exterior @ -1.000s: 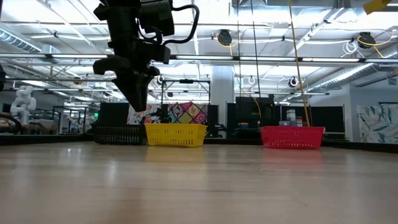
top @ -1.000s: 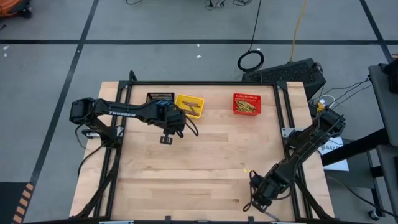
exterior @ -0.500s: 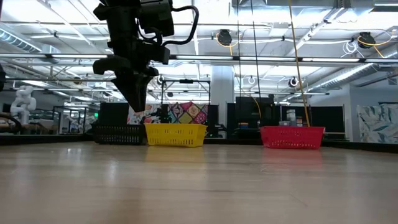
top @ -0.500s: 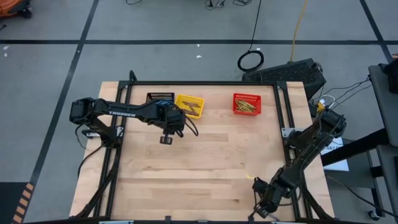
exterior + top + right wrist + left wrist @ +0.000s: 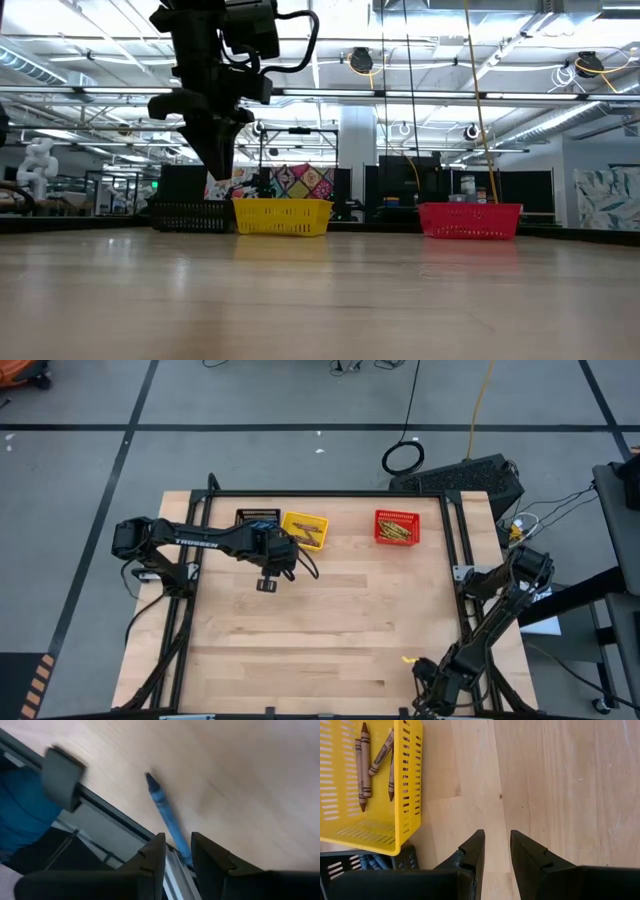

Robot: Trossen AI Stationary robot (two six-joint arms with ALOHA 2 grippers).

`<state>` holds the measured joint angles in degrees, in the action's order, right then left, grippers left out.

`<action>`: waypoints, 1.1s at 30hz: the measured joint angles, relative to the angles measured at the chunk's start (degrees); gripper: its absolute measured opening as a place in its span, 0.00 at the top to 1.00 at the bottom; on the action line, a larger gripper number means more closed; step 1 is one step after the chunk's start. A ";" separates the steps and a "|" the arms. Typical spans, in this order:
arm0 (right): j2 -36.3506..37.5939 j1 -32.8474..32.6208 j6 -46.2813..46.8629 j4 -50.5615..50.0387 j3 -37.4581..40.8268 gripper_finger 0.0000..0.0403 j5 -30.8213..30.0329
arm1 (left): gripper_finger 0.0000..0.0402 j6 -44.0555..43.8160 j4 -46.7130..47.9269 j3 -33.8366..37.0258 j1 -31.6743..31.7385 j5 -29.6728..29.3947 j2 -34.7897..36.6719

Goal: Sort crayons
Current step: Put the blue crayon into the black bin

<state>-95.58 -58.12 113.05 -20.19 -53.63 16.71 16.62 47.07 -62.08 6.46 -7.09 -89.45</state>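
My left gripper (image 5: 267, 582) (image 5: 218, 168) hangs slightly open and empty above the table, just in front of the yellow basket (image 5: 304, 528) (image 5: 410, 780), which holds tan-brown crayons (image 5: 365, 767). The black basket (image 5: 258, 518) (image 5: 350, 865) holds blue crayons. The red basket (image 5: 397, 527) holds olive-yellow crayons. My right gripper (image 5: 428, 702) (image 5: 178, 845) is at the table's near edge, its fingers close together. A blue crayon (image 5: 165, 812) lies slanting across that edge. Its rear end runs in under the fingers. My right gripper stands over the blue crayon's rear end (image 5: 186, 856), its fingers lying roughly along the crayon. The fingers hide that end, so I cannot tell whether they touch it.
The three baskets stand in a row at the table's far side. A black frame rail (image 5: 100, 802) runs along the near edge, with the floor beyond it. A small yellow bit (image 5: 408, 658) shows on the wood beside my right arm. Bare wood (image 5: 320, 620) lies between the arms.
My right gripper has gone toward the table's near edge and a little to the right. The small yellow bit beside the arm has shifted the same way.
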 joint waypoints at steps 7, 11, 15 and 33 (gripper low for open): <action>-0.03 -0.98 1.17 -1.14 -0.02 0.80 1.31 | 0.79 0.04 -0.02 -0.01 0.00 -0.01 0.00; -0.03 -1.06 1.38 -2.59 0.00 0.80 1.47 | 0.79 0.05 -0.01 -0.01 0.00 -0.58 0.00; -0.03 -1.03 1.36 -2.33 0.00 0.80 1.28 | 0.79 -3.95 0.27 -0.01 0.00 -0.75 0.00; -0.03 -0.87 -9.97 -1.34 -0.02 0.83 -9.19 | 0.79 -7.72 2.95 0.00 0.00 -0.80 0.00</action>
<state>-95.61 -59.00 103.07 -21.53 -53.65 7.53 8.90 50.02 -62.08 6.46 -7.89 -89.45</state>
